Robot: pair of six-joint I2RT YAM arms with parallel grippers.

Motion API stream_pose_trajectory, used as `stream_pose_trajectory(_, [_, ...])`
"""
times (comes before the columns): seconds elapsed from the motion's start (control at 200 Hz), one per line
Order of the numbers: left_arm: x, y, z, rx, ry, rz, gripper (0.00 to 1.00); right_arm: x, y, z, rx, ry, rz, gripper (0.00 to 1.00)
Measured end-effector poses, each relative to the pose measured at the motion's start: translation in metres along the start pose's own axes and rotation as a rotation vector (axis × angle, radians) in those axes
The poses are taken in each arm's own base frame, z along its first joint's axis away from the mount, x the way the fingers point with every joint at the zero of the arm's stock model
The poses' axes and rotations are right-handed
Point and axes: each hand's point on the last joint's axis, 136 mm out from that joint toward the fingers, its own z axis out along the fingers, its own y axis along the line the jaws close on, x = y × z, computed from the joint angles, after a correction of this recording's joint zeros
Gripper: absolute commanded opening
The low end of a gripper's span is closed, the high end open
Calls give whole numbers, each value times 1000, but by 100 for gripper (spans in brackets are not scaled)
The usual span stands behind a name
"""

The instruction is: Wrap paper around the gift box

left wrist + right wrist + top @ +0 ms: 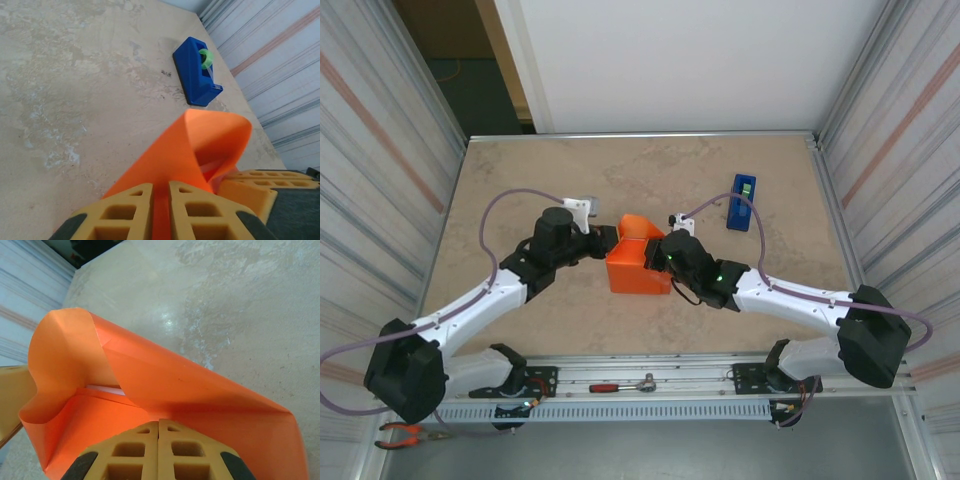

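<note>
The paper (638, 268), a smooth bright orange sheet, is folded into a boxy bundle near the middle of the counter (570, 180), somewhat closer to the near edge than to the far one. Its top is open, and one flap curls upward in a soft rounded arch on the far side.

The left pincer (605, 240) meets the bundle from the side of the left edge. In the left wrist view its yellow-orange lattice fingers (127, 210) are closing on a strip of the paper (200, 145), which runs up between them and bends over into a glossy loop.

The right pincer (656, 256) comes in from the side of the right edge. In the right wrist view its two ribbed fingers (135, 452) are pressed flat together with no gap, their tips against the paper (190, 390). I cannot tell whether a layer is pinched between them. Inside the fold a thin white edge (104, 388) shows, too little to identify.

A narrow blue tape dispenser (743, 202) of hard plastic with a green roll lies towards the right edge, apart from the bundle. The counter is slightly glossy, mottled beige like stone.
</note>
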Motion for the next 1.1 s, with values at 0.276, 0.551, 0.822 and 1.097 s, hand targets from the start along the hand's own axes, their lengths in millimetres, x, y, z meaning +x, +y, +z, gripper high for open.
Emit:
stream_pose_trajectory(0.276, [21, -10, 1, -14, 42, 52, 14, 0, 0, 0, -4, -4, 8, 0])
stream_pose_trajectory(0.551, [34, -13, 8, -44, 82, 93, 13, 0, 1, 0, -5, -4, 8, 0])
stream_pose_trajectory(0.822, [37, -18, 17, -83, 97, 118, 11, -3, 2, -2, -16, 7, 14, 0])
stream_pose_trajectory(1.097, [35, -16, 19, -101, 79, 122, 11, -10, -4, -4, -22, 98, 27, 0])
